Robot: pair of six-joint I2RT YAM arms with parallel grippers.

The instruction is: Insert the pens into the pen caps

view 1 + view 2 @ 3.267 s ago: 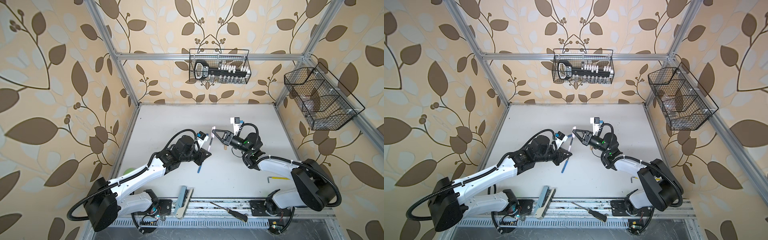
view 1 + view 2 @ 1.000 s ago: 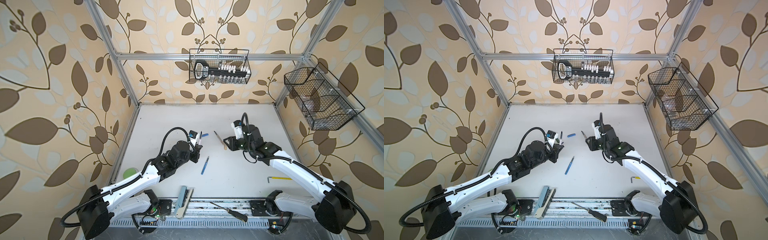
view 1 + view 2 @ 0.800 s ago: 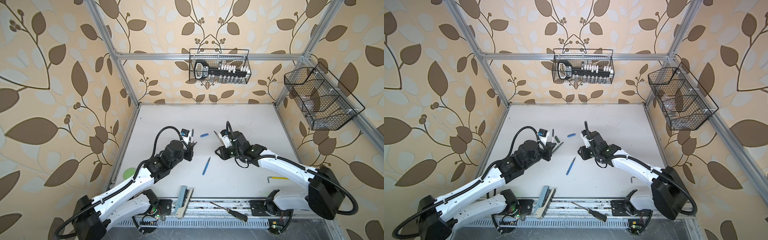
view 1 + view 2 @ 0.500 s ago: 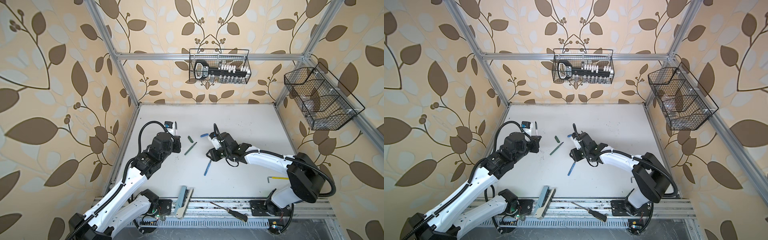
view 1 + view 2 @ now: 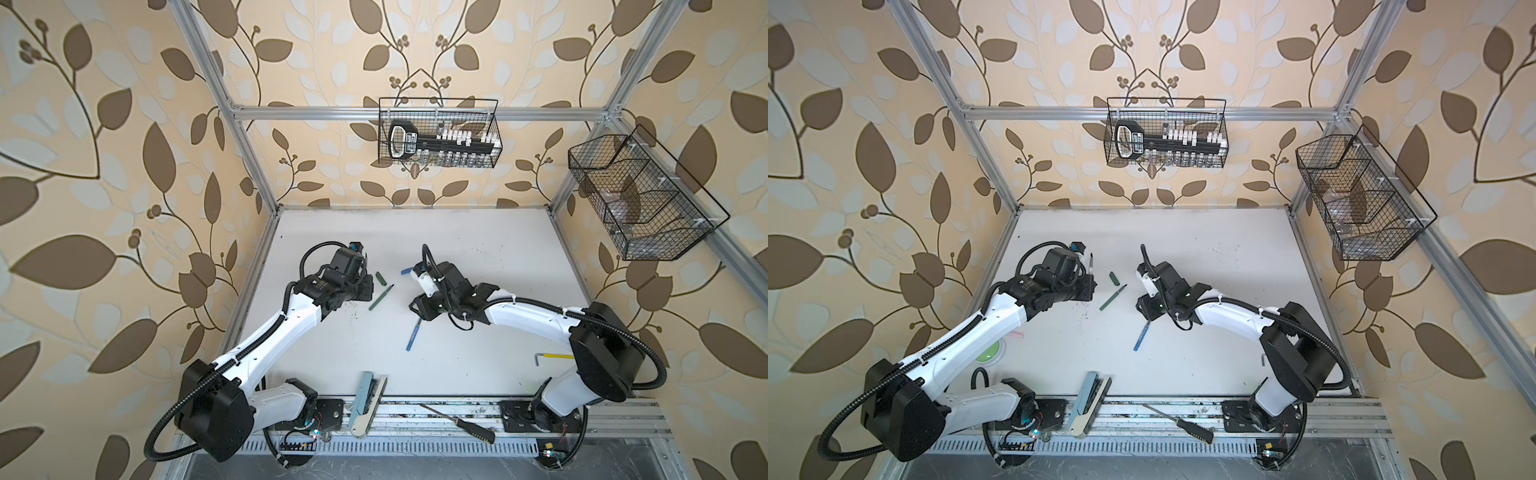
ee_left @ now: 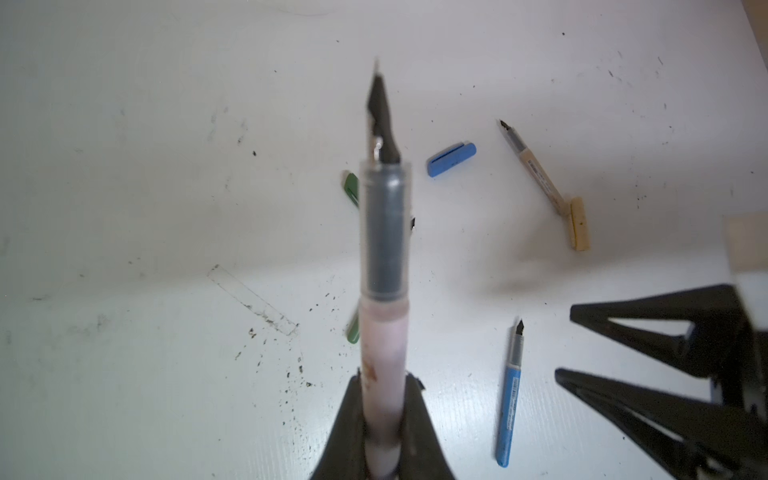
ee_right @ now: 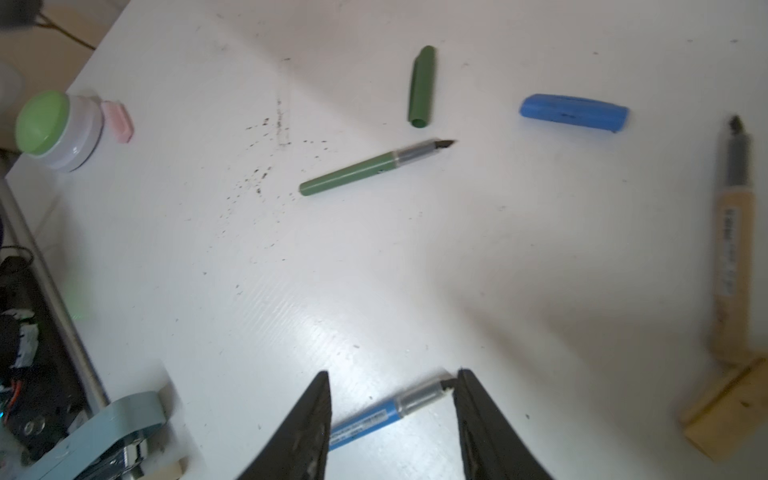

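Observation:
My left gripper (image 6: 384, 399) is shut on the pale pink pen (image 6: 384, 249), whose dark tip points away over the table's left part (image 5: 1091, 264). My right gripper (image 7: 392, 374) is open, low over the tip end of the blue pen (image 7: 374, 417), which lies on the table (image 5: 413, 336). The green pen (image 5: 381, 297) and green cap (image 5: 379, 277) lie between the arms. The blue cap (image 7: 573, 111) lies further back. The tan pen (image 6: 534, 170) touches the tan cap (image 6: 579, 224). The pink cap (image 7: 118, 120) lies at the left.
A green-lidded jar (image 7: 58, 129) stands beside the pink cap. A blue-grey tool (image 5: 368, 401) and a black-handled screwdriver (image 5: 457, 424) lie at the front rail. A yellow hex key (image 5: 552, 356) lies at the front right. Two wire baskets (image 5: 438, 133) hang on the walls.
The left arm swung left. The left gripper carried the pink pen toward the back left, uncovering the green pen and cap. The right gripper came down over the blue pen and opened wider.

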